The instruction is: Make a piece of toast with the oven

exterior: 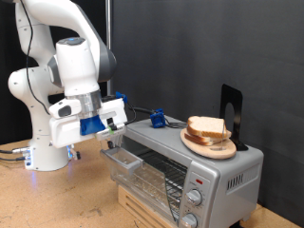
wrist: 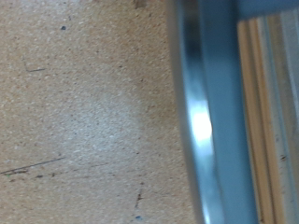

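We see the oven (exterior: 185, 157) at the exterior view's lower right, standing on a wooden block above the speckled brown surface (exterior: 57, 199). Its glass door (exterior: 125, 158) hangs open towards the exterior view's left, with the wire rack visible inside and round knobs on its front panel. On top of the oven sits a round wooden plate (exterior: 211, 144), and two slices of bread are stacked on that plate, pale with a tan crust. A thin black stand (exterior: 231, 114) rises just behind the plate.

The white arm reaches down from the exterior view's upper left, and the gripper (exterior: 114, 126) is just above the open door's handle edge. We cannot tell whether its fingers are apart or together, since they are too small and dark here.

In the wrist view, a shiny metal bar (wrist: 210, 121), probably the door's handle, runs along the frame, with the surface (wrist: 84, 103) beyond it.
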### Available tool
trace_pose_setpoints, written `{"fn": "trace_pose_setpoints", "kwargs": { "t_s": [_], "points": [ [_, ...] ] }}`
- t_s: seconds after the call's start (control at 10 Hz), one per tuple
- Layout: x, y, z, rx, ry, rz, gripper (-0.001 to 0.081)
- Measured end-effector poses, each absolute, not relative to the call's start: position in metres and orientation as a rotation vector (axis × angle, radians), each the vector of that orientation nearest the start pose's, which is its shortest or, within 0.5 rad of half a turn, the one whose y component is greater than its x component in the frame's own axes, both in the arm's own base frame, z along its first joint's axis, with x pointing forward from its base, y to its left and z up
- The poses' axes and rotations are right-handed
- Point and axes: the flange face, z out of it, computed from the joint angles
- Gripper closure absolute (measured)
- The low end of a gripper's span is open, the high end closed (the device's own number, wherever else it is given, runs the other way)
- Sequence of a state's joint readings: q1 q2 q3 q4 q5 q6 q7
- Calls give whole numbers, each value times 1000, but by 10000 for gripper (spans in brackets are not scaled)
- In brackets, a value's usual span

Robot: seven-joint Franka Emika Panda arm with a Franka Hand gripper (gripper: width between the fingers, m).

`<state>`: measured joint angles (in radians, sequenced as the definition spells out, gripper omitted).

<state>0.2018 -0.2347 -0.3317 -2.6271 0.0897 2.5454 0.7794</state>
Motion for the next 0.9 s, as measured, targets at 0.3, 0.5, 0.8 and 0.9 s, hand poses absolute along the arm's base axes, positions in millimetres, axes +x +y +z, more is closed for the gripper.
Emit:
{"fn": "trace_pose_setpoints", "kwargs": {
  "t_s": [0.3,0.5,0.8,0.9],
  "points": [
    [447,-72,325,-2610,1465,-135,-2],
    [458,-81,318,-2605,1492,-136,-2],
    [463,-85,310,-2635,1448,-134,-2],
    [463,-85,307,-2644,1446,-126,-2]
  ]
}}
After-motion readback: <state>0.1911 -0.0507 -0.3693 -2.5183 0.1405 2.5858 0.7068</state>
